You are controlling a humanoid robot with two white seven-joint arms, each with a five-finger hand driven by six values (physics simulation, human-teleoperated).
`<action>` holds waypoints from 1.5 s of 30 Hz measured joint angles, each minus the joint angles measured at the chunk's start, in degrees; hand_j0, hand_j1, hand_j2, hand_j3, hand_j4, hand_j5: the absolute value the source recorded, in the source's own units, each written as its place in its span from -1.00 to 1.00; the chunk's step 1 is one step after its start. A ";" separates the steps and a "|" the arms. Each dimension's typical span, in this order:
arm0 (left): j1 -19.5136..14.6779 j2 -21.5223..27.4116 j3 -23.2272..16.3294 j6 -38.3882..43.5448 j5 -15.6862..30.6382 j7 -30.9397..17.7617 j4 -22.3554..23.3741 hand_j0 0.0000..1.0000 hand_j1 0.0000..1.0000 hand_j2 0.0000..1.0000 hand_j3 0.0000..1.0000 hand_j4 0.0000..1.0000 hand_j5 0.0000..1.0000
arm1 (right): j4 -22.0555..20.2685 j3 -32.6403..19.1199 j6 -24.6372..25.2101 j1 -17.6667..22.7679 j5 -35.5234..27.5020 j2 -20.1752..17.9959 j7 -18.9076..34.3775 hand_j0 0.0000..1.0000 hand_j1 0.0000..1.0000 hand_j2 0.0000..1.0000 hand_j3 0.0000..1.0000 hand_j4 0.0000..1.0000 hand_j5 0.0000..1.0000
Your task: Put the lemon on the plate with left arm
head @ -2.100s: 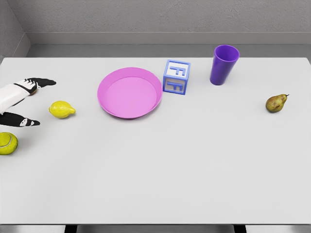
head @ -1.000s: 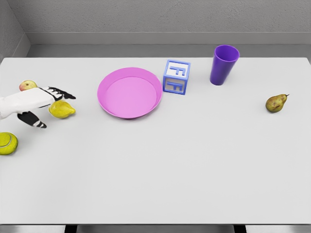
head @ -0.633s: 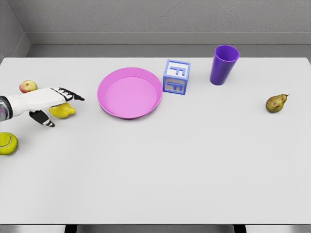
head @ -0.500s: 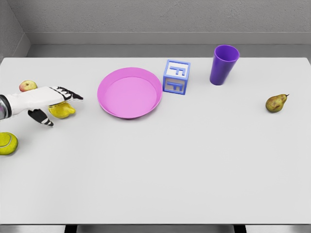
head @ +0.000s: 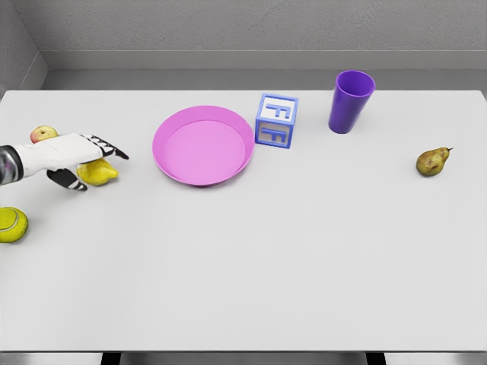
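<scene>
The left hand (head: 76, 156), fingers spread, covers the lemon (head: 100, 173) at nine o'clock of the bare pink plate (head: 203, 144).

You've got a matt, smooth pale-grey counter (head: 251, 258). Pink plate (head: 203, 145) looks like smooth matt plastic, same for the purple cup (head: 350, 101). Lemon (head: 99, 173) skin is dull yellow, slightly pebbled. Left hand (head: 76, 156) has a hard white shell with black fingertips. Your tennis ball (head: 11, 224) reads fuzzy; the pear (head: 432, 161) is matt, brownish.
</scene>
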 measured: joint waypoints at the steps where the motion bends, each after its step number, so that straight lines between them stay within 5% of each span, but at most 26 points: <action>1: 0.00 -0.05 0.00 0.00 -0.25 0.00 -0.01 0.53 0.53 0.53 0.53 0.53 0.53 | 0.00 0.00 0.00 0.00 0.01 0.00 0.01 1.00 1.00 1.00 1.00 1.00 1.00; 9: 0.00 -0.30 -0.97 0.00 -0.85 -0.06 -0.13 0.52 0.52 0.52 0.52 0.52 0.52 | 0.00 0.00 0.00 0.00 0.01 0.00 0.00 1.00 1.00 1.00 1.00 1.00 1.00; 18: 0.00 -0.72 -1.81 0.00 -1.64 -0.07 -0.34 0.23 0.23 0.23 0.23 0.23 0.23 | 0.00 0.00 0.00 0.00 0.01 0.00 0.00 1.00 1.00 1.00 1.00 1.00 1.00; 45: -3.60 -2.76 -0.75 -0.03 -0.99 -0.02 -2.48 0.23 0.23 0.23 0.23 0.23 0.23 | 0.00 0.00 0.02 0.00 -0.01 0.00 0.01 1.00 1.00 1.00 1.00 1.00 1.00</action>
